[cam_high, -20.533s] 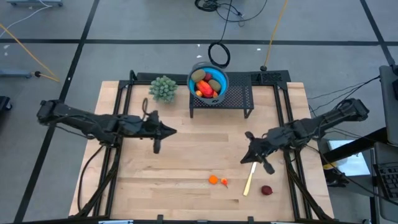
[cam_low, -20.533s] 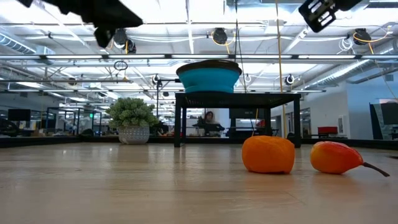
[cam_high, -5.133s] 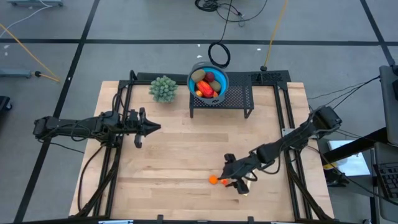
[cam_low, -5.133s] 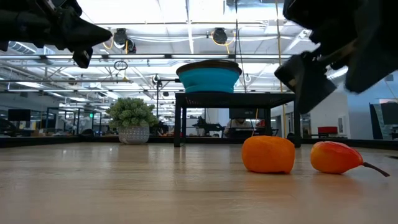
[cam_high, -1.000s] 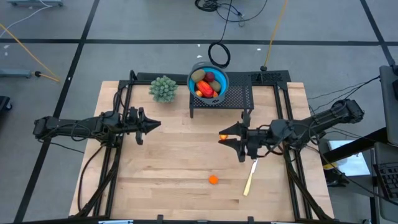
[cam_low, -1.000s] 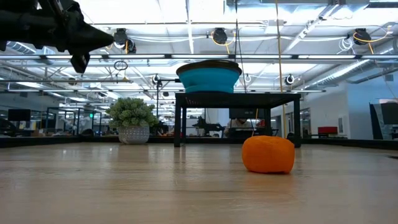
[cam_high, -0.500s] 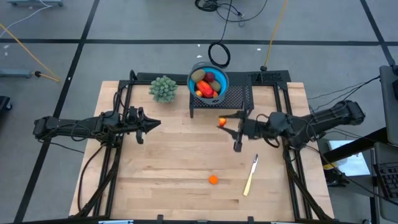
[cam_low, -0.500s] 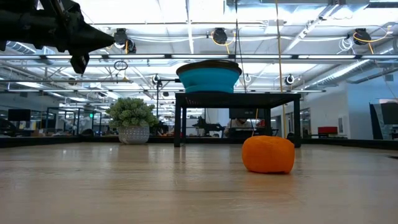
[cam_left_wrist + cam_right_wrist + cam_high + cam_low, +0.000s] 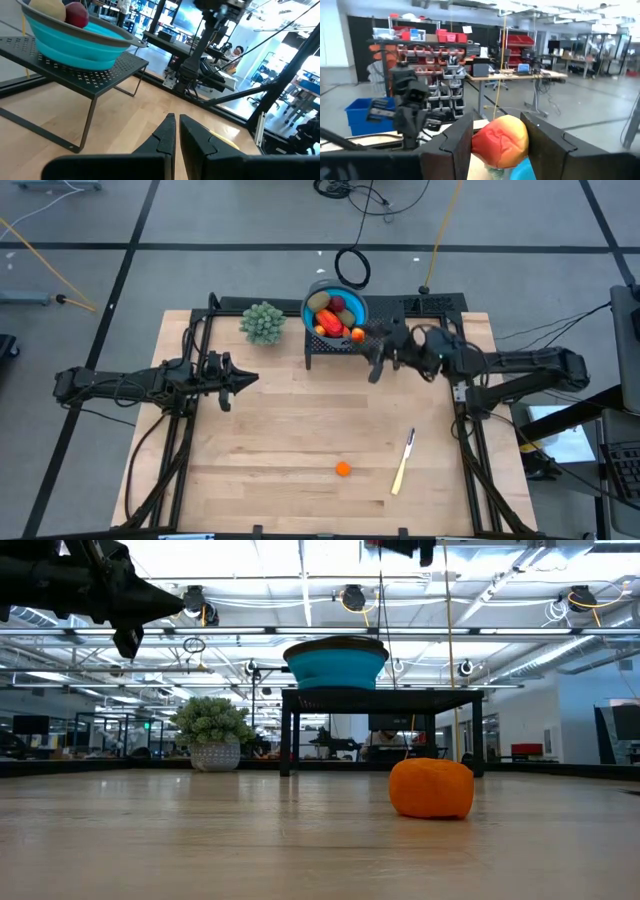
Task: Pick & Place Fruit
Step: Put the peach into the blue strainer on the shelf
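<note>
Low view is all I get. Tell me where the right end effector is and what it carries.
Observer: The right end effector is at the blue bowl's rim, above the black stand.
Operator: Report its load.
Observer: It grips a small orange-red fruit.
Operator: Now the left one.
Observer: The left end effector is shut and empty, over the table's left side.

Before you: one round blue bowl (image 9: 335,310), one bushy pale-green plant ball (image 9: 262,322), one tiny orange fruit (image 9: 343,469) on the table, one yellow-handled knife (image 9: 402,463).
</note>
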